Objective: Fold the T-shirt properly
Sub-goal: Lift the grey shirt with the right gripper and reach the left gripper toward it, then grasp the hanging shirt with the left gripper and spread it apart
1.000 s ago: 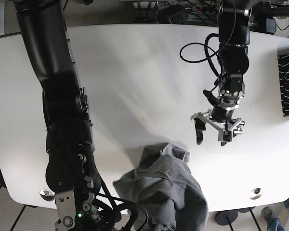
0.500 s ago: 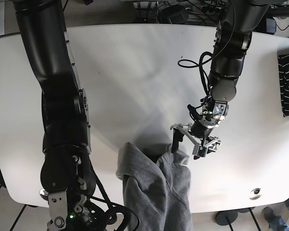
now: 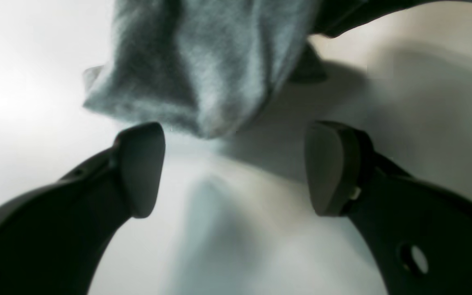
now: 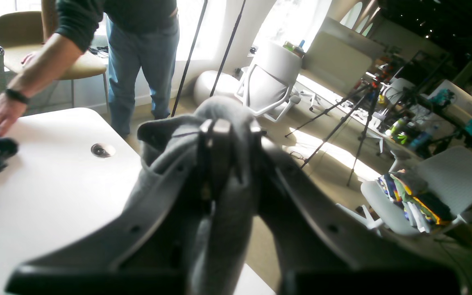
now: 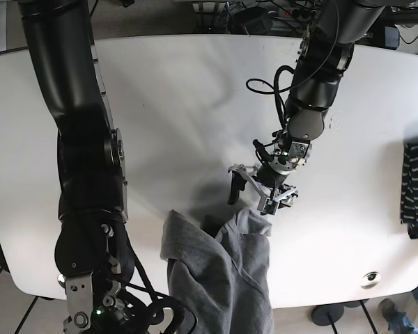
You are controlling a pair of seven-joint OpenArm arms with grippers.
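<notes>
— Right, where's the T-shirt?

— Grey, bunched up and lifted at the near edge of the white counter, hanging in a crumpled column. The right end effector has it: the wrist view shows both fingers pressed together with grey cloth gathered over and between them.

— And the left arm?

— Left end effector is down low, just above the counter, right at the top edge of the shirt. Its fingers are spread wide, nothing between them, and a grey fold of the shirt sits just beyond the tips, not yet inside the gap.

— Anything else around?

— A striped garment lies at the counter's far side edge. From the right wrist view there's a person in jeans leaning over, a hand resting on the counter, with white chairs and tripods in the room behind.
</notes>
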